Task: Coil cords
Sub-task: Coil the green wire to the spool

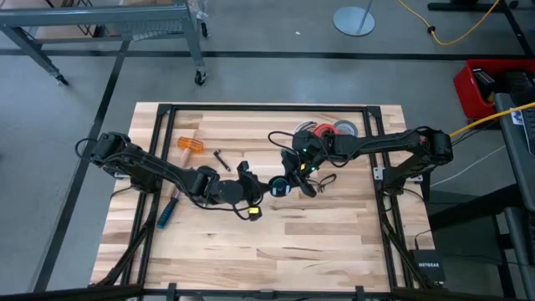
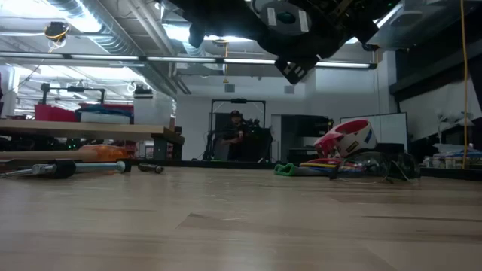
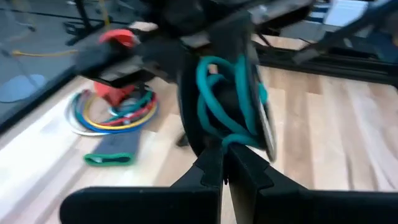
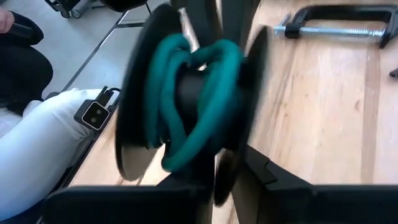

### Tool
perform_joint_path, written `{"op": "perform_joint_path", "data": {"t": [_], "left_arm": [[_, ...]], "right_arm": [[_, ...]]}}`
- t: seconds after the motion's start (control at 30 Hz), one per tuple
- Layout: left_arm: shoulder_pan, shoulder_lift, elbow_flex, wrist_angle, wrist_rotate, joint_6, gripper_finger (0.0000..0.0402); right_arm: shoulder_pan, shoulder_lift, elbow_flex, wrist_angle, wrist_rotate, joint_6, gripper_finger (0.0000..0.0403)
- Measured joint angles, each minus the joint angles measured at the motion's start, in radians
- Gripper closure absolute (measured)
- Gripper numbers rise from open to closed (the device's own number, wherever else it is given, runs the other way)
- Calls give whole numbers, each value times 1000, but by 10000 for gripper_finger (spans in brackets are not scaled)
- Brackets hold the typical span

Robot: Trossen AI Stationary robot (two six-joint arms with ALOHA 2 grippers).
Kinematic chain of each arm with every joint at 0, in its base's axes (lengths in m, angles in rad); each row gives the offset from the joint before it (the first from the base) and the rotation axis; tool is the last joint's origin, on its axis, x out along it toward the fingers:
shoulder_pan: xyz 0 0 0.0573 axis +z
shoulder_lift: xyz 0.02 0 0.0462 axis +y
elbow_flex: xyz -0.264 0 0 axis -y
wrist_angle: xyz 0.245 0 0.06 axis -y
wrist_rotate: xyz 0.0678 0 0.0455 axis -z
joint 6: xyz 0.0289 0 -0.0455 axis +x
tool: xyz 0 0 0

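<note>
Teal cord (image 3: 225,102) wound on black spool (image 4: 186,93), held above table (image 1: 334,242) centre between both grippers. Left gripper (image 3: 225,177): fingers closed on teal cord. Right gripper (image 4: 227,174): fingers closed on spool rim. Coloured cable bundle (image 3: 115,112) lies on table beyond spool. Clamp (image 4: 336,22) rests nearby.

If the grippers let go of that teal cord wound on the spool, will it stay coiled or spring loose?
It would probably loosen. The teal cord sits in uneven, bulging loops on the black spool, not tight turns, so it looks springy yet floppy. It seems light and thin next to the clamp. The round spool could roll if dropped on edge.
</note>
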Motion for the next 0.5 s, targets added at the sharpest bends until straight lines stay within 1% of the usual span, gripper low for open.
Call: {"op": "perform_joint_path", "data": {"t": [0.1,0.17,0.3,0.4,0.5], "left_arm": [[-2,0,0,-4,31,0,398],[-6,-1,0,-8,32,0,397],[-15,-1,0,-11,30,24,396],[-19,-1,0,-15,28,26,396],[-19,-1,0,-22,31,26,393]], "right_arm": [[0,0,0,30,2,-27,386],[0,0,0,49,1,-47,395],[0,0,0,60,-1,-51,388],[1,0,0,60,-4,-60,396],[8,0,0,60,0,-79,395]]}}
